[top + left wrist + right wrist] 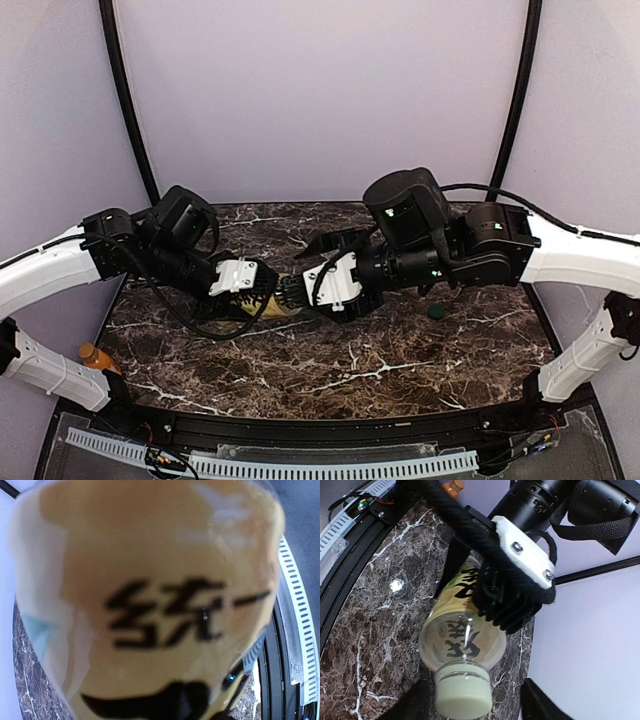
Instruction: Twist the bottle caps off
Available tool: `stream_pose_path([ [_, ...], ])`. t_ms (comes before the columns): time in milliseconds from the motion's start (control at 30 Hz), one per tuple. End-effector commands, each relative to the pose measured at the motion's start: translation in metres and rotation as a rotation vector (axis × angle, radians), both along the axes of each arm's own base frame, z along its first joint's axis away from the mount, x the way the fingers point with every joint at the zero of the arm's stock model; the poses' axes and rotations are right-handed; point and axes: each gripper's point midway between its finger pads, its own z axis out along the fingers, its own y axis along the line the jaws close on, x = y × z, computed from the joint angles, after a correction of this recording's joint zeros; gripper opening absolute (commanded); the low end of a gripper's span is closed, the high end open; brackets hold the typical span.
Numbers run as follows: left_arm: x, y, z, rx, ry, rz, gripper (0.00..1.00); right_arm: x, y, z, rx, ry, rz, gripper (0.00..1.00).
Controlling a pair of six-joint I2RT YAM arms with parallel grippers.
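Note:
The tall yellow-labelled bottle hangs sideways above the marble table, between the two grippers. My left gripper is shut on its body; its black fingers wrap the label. That label fills the left wrist view. The pale cream cap sits on the bottle's neck and points at my right gripper. That gripper is open, with one finger on each side of the cap and a gap to each. A dark green cap lies loose on the table to the right.
A squat orange bottle stands off the table's left front corner, beside the left arm's base; its top shows in the right wrist view. A black rail runs along the near edge.

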Motion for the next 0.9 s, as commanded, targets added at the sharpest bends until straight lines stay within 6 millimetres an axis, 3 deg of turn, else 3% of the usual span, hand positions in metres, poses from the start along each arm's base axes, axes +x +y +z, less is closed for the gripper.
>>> stream_pose_path([
  [0, -0.004, -0.008, 0.012, -0.059, 0.010, -0.011, 0.01, 0.006, 0.015, 0.042, 0.204, -0.007, -0.055, 0.97],
  [133, 0.013, -0.009, 0.018, -0.073, -0.053, 0.059, 0.01, 0.003, 0.009, 0.071, 0.345, 0.103, -0.096, 0.99],
  [233, 0.036, -0.009, 0.025, -0.097, -0.147, 0.153, 0.01, 0.001, -0.004, 0.098, 0.483, 0.314, -0.093, 0.99],
  [367, 0.085, 0.000, 0.045, -0.126, -0.392, 0.337, 0.01, 0.041, -0.024, 0.121, 0.686, 0.669, -0.268, 0.99],
  [433, 0.106, 0.004, 0.061, -0.153, -0.520, 0.411, 0.01, 0.067, -0.031, 0.119, 0.763, 0.900, -0.413, 0.96],
  [533, 0.122, 0.014, 0.071, -0.136, -0.631, 0.484, 0.01, 0.088, -0.032, 0.104, 0.797, 1.070, -0.561, 0.89],
  [700, 0.127, 0.018, 0.073, -0.123, -0.688, 0.499, 0.01, 0.096, -0.020, 0.081, 0.724, 1.163, -0.655, 0.84],
  [867, 0.127, 0.019, 0.071, -0.120, -0.690, 0.496, 0.01, 0.096, -0.004, 0.067, 0.654, 1.201, -0.649, 0.68],
])
